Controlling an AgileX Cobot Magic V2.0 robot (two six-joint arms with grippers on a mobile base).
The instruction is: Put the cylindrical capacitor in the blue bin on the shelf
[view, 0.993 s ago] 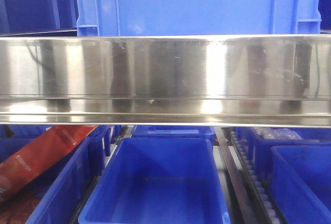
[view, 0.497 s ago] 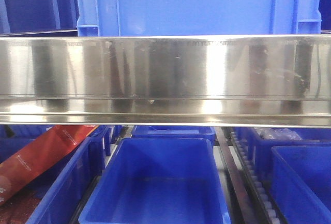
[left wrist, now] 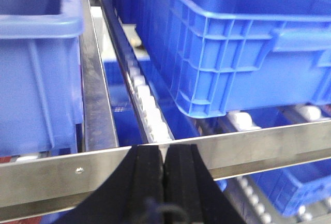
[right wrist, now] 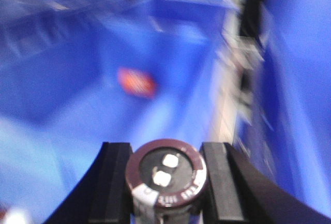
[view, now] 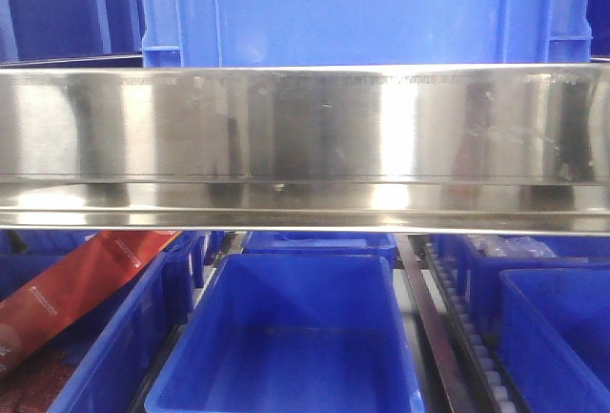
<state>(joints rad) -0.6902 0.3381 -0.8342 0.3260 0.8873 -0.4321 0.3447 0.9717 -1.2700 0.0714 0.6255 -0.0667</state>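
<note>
My R tool (right wrist: pixel 165 155) clamps the cylindrical capacitor (right wrist: pixel 165 182) over a blue bin (right wrist: pixel 62 74); L tool (left wrist: pixel 164 164) pinched closed, empty, by shelf (left wrist: pixel 269 144).

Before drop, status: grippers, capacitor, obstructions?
Left gripper shut, empty. Right gripper shut on stubby dark cylindrical capacitor. Blurred blue plastic bin ahead, nothing visibly blocking.

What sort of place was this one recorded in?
Probably a parts storeroom or factory picking rack: a steel shelf carries rows of blue bins, white rollers run beneath them, and the right gripper holds a capacitor.
</note>
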